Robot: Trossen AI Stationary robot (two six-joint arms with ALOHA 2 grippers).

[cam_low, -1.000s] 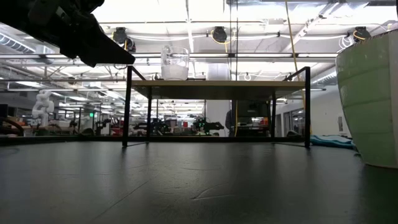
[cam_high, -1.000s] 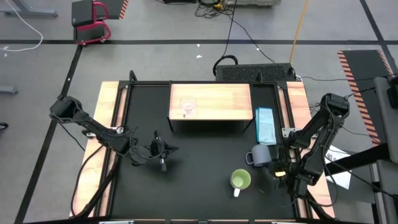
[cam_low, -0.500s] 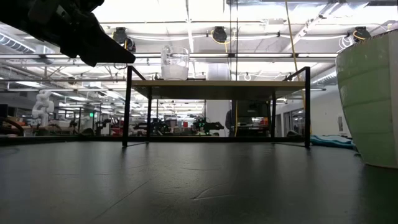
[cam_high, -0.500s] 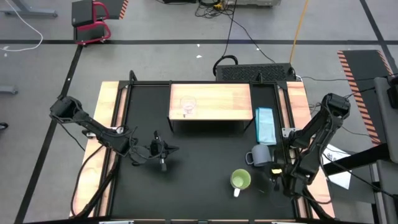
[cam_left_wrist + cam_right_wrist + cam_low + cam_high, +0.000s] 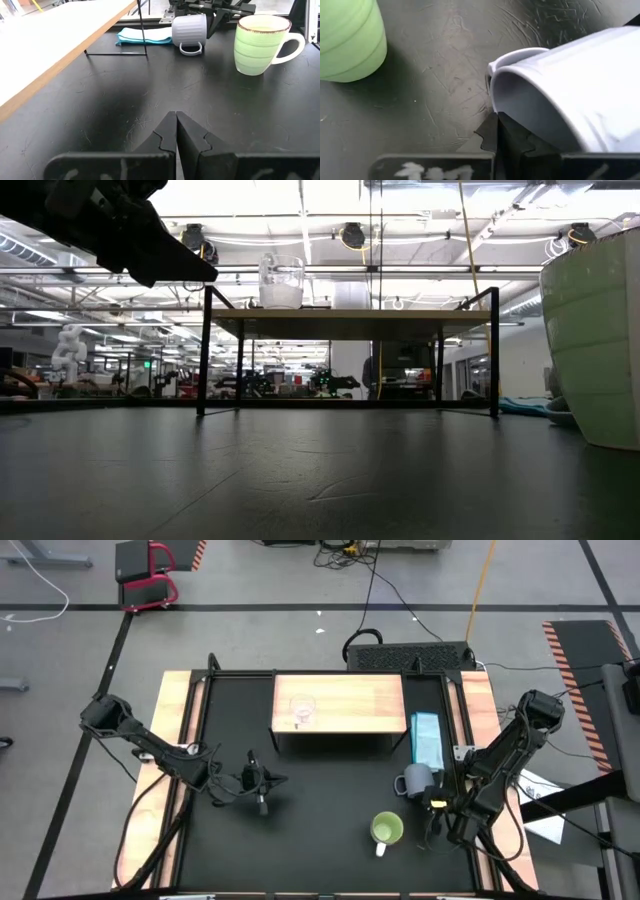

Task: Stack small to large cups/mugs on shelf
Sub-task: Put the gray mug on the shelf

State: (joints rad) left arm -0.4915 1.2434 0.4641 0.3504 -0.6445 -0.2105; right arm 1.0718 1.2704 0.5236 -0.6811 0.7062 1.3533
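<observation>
Grey-blue mug (image 5: 417,780) lies tipped on its side on the black surface (image 5: 310,820), clenched by the right gripper (image 5: 436,802) at its rim — a thin hold, so it could slip or swing into the lime-green mug (image 5: 386,830) just beside it. That arm reaches in low from the right edge. The left gripper (image 5: 262,783) hovers mid-surface, jaws closed on nothing. A glass cup (image 5: 301,710) stands on the shelf (image 5: 350,705).

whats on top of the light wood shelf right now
Only the small clear glass cup stands on the low light-wood shelf, near its left end. The rest of the board is bare. The black table under the board is covered from above.
</observation>
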